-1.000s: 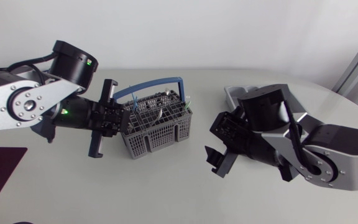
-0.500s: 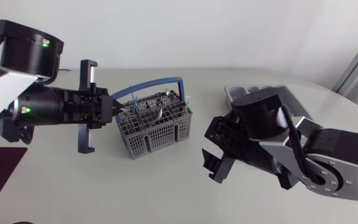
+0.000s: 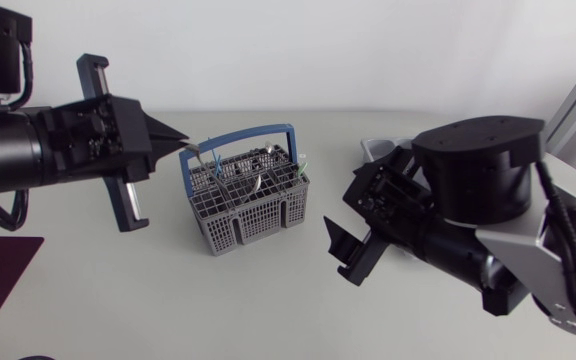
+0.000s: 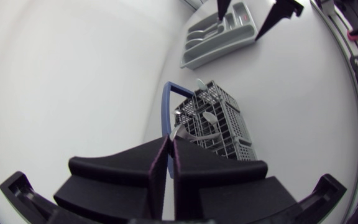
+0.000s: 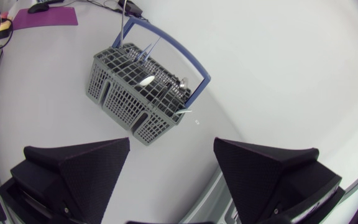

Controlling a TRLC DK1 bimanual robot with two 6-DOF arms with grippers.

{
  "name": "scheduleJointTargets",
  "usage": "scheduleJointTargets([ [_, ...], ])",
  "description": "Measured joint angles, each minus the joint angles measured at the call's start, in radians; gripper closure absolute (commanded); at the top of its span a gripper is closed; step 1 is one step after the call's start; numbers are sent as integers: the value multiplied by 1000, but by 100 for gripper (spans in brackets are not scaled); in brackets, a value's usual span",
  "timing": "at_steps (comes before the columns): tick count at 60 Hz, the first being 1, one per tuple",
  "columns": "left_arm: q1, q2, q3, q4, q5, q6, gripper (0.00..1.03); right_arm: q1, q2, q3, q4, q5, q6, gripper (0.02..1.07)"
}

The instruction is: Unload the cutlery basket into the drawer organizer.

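The left pincer (image 3: 180,142), shut narrow on a thin utensil (image 3: 196,151), has pulled up and back from the basket (image 3: 253,205) at the counter's (image 3: 258,310) middle, so the carry to the organizer (image 3: 376,148) near the far edge looks next, while the right pincer (image 3: 345,252) gapes wide.

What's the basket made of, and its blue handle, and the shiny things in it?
The basket looks like matte grey plastic: it is a moulded grid of thin bars. Its blue handle seems to be smooth plastic too, one bent strip. The cutlery is probably polished metal, since it glints silver.
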Motion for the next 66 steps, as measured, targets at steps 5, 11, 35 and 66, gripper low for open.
scheduleJointTargets([
  [5, -16, 37, 51, 0, -13, -112, 97, 6, -31, 4, 2, 3, 9, 10],
  [11, -45, 103, 111, -9, -27, -270, 96, 10, -60, 4, 9, 6, 24, 12],
  [35, -78, 336, 310, -83, 72, -882, 95, 23, -101, 4, 136, 21, 33, 17],
  [66, -123, 472, 385, -131, 206, -1037, 95, 35, -27, -40, 294, 16, 2, 22],
])
